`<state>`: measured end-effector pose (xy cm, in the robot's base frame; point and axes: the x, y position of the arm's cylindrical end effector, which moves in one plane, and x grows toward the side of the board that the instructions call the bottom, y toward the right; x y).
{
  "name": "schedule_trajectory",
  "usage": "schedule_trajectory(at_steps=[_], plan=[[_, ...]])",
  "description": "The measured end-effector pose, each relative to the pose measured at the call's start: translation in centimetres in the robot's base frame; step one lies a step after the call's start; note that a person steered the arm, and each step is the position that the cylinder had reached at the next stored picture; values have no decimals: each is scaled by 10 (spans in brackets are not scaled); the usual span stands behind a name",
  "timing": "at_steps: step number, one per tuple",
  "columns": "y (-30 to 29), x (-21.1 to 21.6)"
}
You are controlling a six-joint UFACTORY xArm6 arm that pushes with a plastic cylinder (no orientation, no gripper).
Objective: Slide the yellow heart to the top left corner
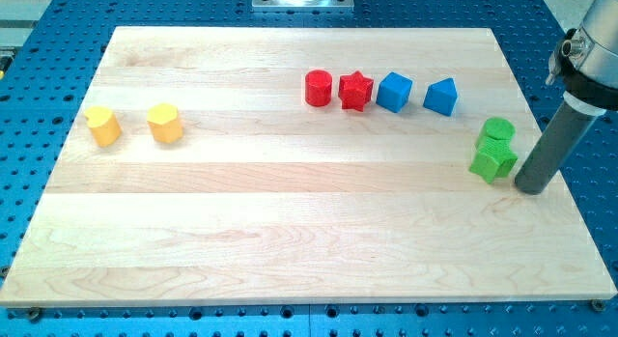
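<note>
Resting at the board's (290, 240) right edge, my tip (529, 189) is a plain rod end with no jaws to open or close; it sits just right of the green blocks.

Which yellow block is the heart is hard to tell: the left yellow block (102, 126) looks notched on top and may be it, with no clear long axis or pointing direction. It lies near the view's left edge, in the upper half. A second yellow block (165, 123) sits just to its right, apart from it.

Along the top right runs a row: red cylinder (318, 88), red star (355, 91), blue cube (394, 92), blue wedge (441, 97). Two green blocks (495, 150) touch each other.
</note>
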<state>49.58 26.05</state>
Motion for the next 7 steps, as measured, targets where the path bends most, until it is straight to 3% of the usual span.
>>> schedule_trajectory(at_steps=[2, 3, 4, 5, 6, 7], plan=[[-217, 50], [-289, 35], [-393, 0], [-508, -4], [-525, -41], [-494, -106]])
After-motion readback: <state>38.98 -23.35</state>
